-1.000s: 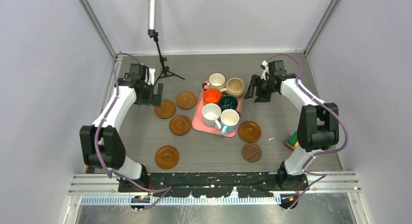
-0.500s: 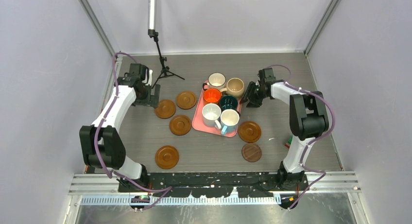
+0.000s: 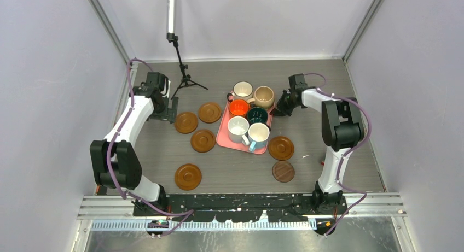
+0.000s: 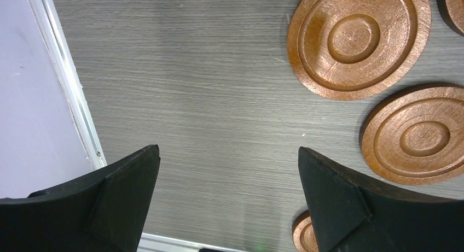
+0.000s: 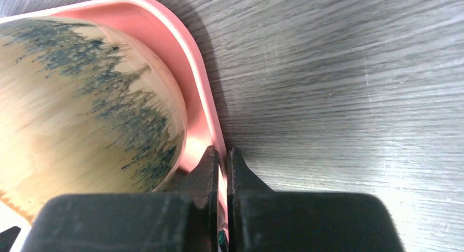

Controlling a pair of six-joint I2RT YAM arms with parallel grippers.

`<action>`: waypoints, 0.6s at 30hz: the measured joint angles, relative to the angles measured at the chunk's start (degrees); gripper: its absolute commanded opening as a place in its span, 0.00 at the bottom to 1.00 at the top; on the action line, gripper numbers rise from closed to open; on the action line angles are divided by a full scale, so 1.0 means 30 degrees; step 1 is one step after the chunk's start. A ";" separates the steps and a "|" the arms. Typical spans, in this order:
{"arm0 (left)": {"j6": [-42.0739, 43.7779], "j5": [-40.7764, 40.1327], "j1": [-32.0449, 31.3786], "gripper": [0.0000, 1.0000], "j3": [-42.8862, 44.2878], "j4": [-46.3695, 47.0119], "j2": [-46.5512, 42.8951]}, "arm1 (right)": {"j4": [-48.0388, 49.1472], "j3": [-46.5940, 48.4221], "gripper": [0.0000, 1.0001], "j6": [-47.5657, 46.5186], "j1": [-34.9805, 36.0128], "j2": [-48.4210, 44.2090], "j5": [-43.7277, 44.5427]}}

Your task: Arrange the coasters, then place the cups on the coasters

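Six cups stand crowded on a pink tray (image 3: pixel 221 136): white (image 3: pixel 243 90), beige (image 3: pixel 264 97), orange (image 3: pixel 239 107), dark green (image 3: pixel 257 116), white (image 3: pixel 238 129) and light blue (image 3: pixel 259 135). My right gripper (image 3: pixel 279 109) (image 5: pixel 222 151) is shut on the tray's rim (image 5: pixel 186 55), right beside the beige cup (image 5: pixel 82 110). Reddish coasters lie left of the tray (image 3: pixel 186 122) (image 3: pixel 209 112) (image 3: pixel 203 140), one sits in front (image 3: pixel 188 176), and one lies right (image 3: pixel 280 148) with a dark flat coaster (image 3: pixel 283 171) near it. My left gripper (image 3: pixel 170 110) (image 4: pixel 227 153) hangs open and empty over bare table beside two coasters (image 4: pixel 358 41) (image 4: pixel 424 137).
A black tripod stand (image 3: pixel 183 77) with a pole rises at the back left. The enclosure's wall and metal rail (image 4: pixel 65 82) run close to the left gripper. Walls close in the table on both sides and at the back.
My right gripper has swung left to the tray's right edge and closed on its rim. The left gripper has shifted slightly and stays open.
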 measured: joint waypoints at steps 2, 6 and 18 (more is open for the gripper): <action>0.0000 -0.0124 0.0000 1.00 0.0000 0.0000 0.0007 | -0.0444 0.0379 0.00 -0.0182 0.0007 0.0189 0.0087; 0.0000 -0.0240 0.0000 1.00 0.0000 0.0007 0.0015 | -0.1698 0.1406 0.00 -0.0401 -0.0022 0.0648 0.0306; 0.0000 -0.0510 0.0000 1.00 0.0444 -0.0044 0.0627 | -0.4080 0.4218 0.00 -0.0976 -0.1122 0.2397 -0.0481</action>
